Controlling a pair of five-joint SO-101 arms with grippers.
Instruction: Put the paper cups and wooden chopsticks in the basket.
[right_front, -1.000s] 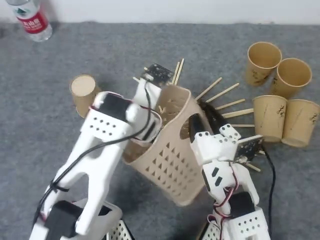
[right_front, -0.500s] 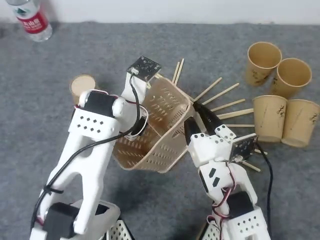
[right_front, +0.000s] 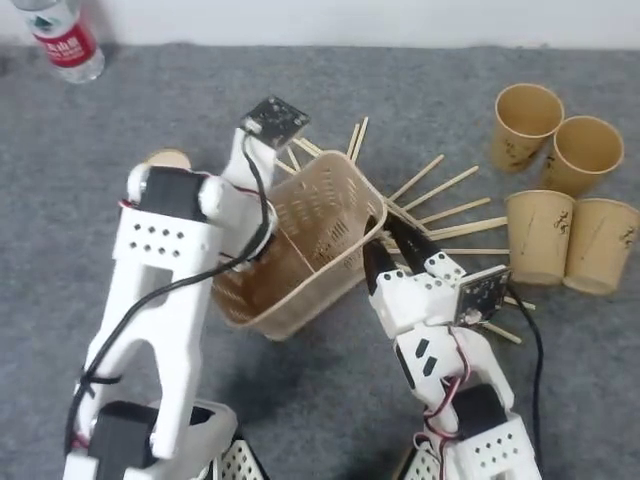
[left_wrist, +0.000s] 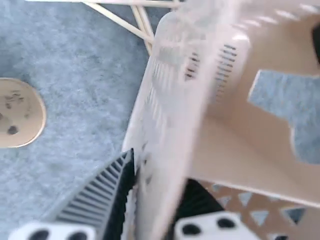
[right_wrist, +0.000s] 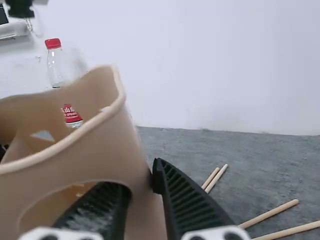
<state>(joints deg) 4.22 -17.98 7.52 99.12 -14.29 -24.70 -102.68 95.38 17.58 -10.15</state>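
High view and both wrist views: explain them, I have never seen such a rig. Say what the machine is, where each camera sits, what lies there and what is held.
Two small white robot arms stand side by side. One picture looks down from above; the other two come from cameras on each wrist. The left gripper and right gripper each pinch a wall of the tilted basket. On the grey table are wooden chopsticks, paper cups and a bottle.

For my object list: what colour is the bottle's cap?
Red cap, clearest in the right wrist view.
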